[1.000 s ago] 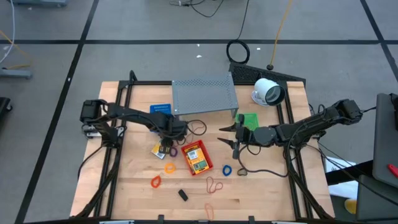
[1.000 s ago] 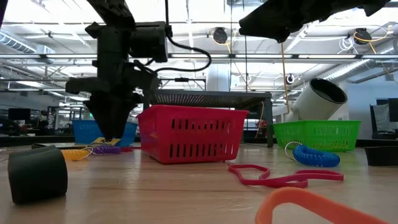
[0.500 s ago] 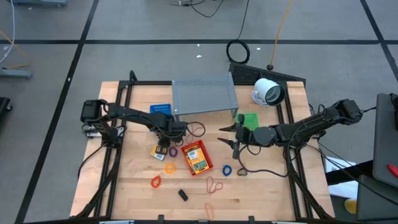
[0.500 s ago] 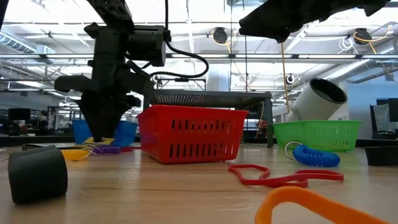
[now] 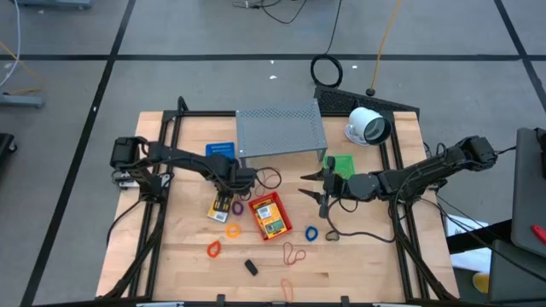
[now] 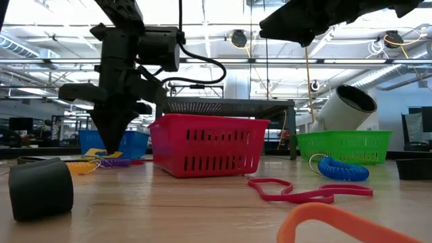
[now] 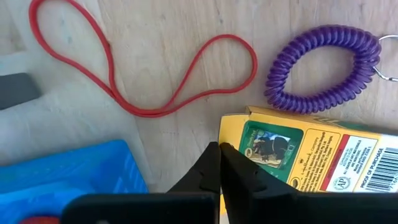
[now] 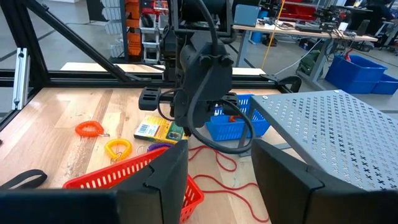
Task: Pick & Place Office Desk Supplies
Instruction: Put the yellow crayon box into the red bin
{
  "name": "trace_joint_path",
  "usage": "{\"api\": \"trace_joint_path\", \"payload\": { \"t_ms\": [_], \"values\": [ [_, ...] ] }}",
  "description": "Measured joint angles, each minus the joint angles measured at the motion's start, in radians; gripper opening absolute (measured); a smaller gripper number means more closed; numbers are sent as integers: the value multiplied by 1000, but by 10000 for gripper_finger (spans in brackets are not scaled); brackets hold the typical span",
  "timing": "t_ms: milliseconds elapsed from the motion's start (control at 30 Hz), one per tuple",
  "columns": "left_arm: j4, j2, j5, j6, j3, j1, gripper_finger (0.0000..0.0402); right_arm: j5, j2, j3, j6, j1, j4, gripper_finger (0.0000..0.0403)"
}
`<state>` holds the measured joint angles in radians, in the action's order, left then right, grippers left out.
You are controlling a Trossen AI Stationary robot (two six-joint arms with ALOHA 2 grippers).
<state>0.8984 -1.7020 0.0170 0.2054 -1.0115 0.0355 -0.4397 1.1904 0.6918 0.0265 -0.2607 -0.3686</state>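
Observation:
A yellow packet with a green label (image 7: 298,155) lies flat on the wooden table, left of the red basket (image 5: 271,217). My left gripper (image 7: 219,149) points down at the packet's short end with its fingers shut. A purple coil (image 7: 323,68) and a red rubber-band loop (image 7: 143,74) lie just beyond the packet. My right gripper (image 5: 317,186) hangs open above the table, to the right of the red basket and in front of the green basket (image 5: 341,164), with nothing between its fingers. My left gripper comes from above, pointing down, with its shut fingertips (image 7: 225,163) against the yellow packet's short end edge (image 7: 222,127). I cannot tell whether any of the packet is caught between them. The packet lies flat on the table.
A blue basket (image 5: 220,150), a grey perforated shelf (image 5: 280,130) and a white round device (image 5: 367,126) stand at the back. Nearer lie an orange coil (image 5: 232,229), a red coil (image 5: 213,249), a blue coil (image 5: 310,232), a black clip (image 5: 252,267) and loose bands (image 5: 293,252).
My left gripper has shifted a little over the yellow packet's end and has shut its fingers there. The packet stays on the table.

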Motion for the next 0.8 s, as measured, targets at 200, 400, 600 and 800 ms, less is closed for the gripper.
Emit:
{"api": "trace_joint_path", "payload": {
  "t_ms": [200,400,600,800],
  "values": [
    [71,0,-3,-24,-19,-24,2,0,0,0,0,0,-2,166],
    [163,0,-47,-31,-128,-67,1,0,0,0,-1,0,-10,166],
    [223,0,-63,-35,-288,-126,1,0,0,0,-3,0,-8,166],
    [377,0,-144,-75,-466,-195,0,0,0,0,-4,0,-8,166]
  ]
}}
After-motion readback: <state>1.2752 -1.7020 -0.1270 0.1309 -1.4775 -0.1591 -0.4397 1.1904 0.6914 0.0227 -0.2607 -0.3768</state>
